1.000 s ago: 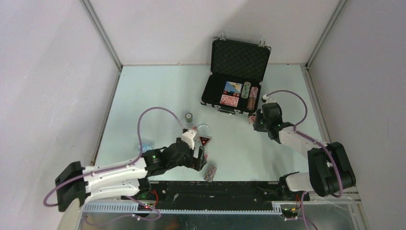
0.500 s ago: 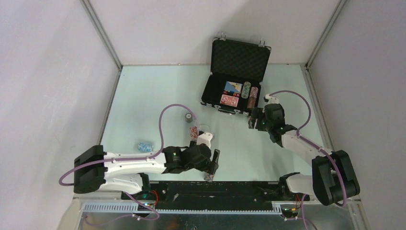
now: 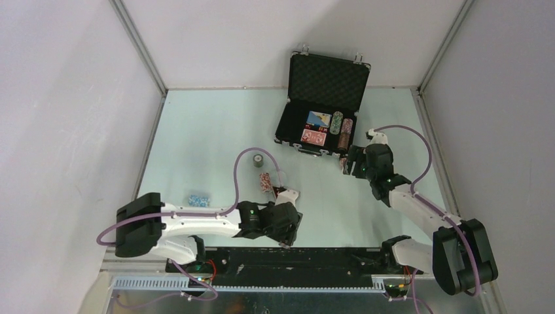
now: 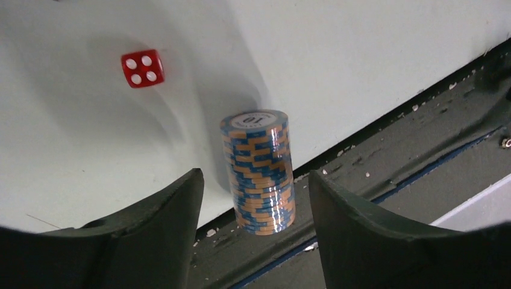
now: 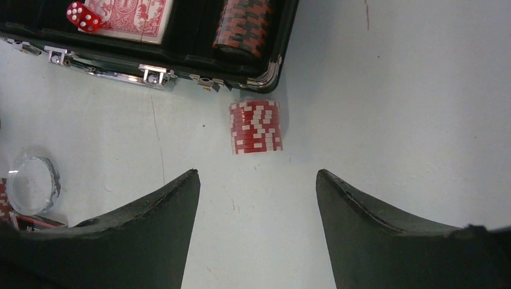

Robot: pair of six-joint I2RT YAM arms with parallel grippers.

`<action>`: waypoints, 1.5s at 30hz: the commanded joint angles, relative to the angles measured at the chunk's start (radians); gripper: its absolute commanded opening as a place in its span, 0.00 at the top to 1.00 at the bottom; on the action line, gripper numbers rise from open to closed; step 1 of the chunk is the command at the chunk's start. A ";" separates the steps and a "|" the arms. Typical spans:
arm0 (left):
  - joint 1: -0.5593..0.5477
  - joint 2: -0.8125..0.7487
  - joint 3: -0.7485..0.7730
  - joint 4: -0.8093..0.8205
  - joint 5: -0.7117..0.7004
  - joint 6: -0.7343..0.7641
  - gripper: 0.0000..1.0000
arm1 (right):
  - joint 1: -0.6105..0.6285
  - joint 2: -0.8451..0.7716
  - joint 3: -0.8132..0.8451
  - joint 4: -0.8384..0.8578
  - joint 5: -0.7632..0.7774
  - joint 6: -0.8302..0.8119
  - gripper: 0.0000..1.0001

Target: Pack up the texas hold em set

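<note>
- Blue-orange chip stack (image 4: 260, 171), between fingers of left gripper (image 4: 254, 177): blue and orange stripes were seen, white top face printed with black 10.
- Die (image 4: 142, 68), beyond that gripper's left finger: red, four white pips were shown.
- Red-white chip stack (image 5: 255, 127), ahead of right gripper (image 5: 256, 173): red and white stripes were noted.
- Briefcase (image 5: 181, 63), just beyond that stack: black, silver trim.
- Card deck (image 5: 129, 15) inside: red patterned back.
- Red-black chip stack (image 5: 244, 24) inside: red and black stripes.
- Both grippers: black.
- Table (image 5: 391, 90): pale mint.
</note>
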 commanded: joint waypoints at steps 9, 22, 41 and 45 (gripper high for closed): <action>-0.018 0.101 0.079 -0.012 0.104 -0.041 0.52 | 0.004 -0.061 -0.016 0.024 0.080 0.024 0.27; 0.115 0.160 0.370 -0.115 0.025 0.131 0.75 | -0.003 -0.113 -0.032 0.025 0.137 0.040 0.28; 0.470 0.793 1.271 -0.099 0.193 0.330 0.78 | -0.034 -0.292 -0.121 0.054 0.236 0.090 0.31; 0.502 0.868 1.305 0.028 0.236 0.322 0.78 | -0.038 -0.294 -0.122 0.056 0.224 0.094 0.31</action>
